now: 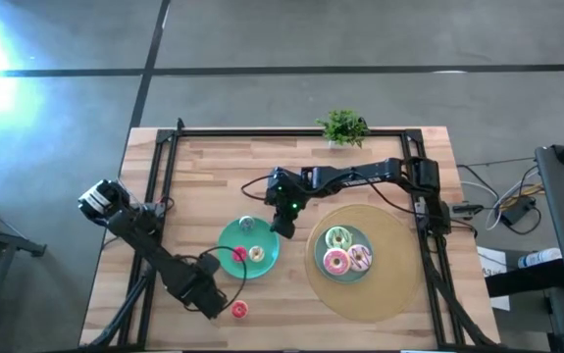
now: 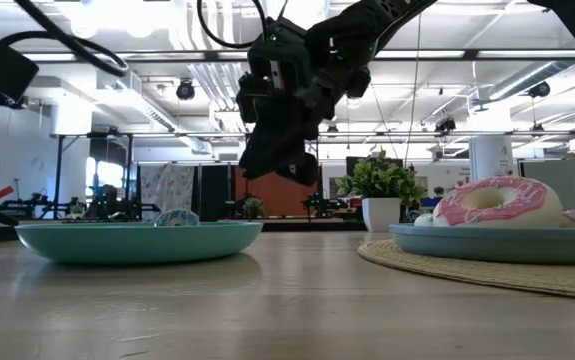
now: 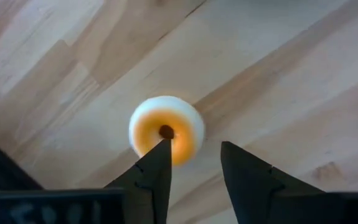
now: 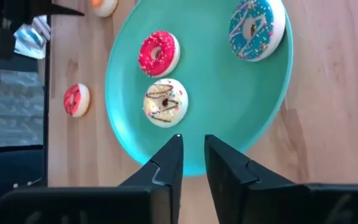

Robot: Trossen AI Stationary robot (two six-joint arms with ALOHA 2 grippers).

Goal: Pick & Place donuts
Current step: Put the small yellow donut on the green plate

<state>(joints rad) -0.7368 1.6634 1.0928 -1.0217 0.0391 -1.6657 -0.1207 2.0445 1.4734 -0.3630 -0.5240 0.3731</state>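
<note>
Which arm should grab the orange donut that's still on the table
Left, probably. The left gripper hangs open right above the orange donut; the right gripper is over the small plate.

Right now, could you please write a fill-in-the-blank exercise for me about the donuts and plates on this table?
1. The teal plate below the right gripper holds ___ tiny donuts.
2. The left gripper has its open fingers above the ___ donut, which lies on the wooden table.
3. The second teal plate, which carries the pink donut, rests on a round woven ___.

Missing words: three; orange; mat.
</note>
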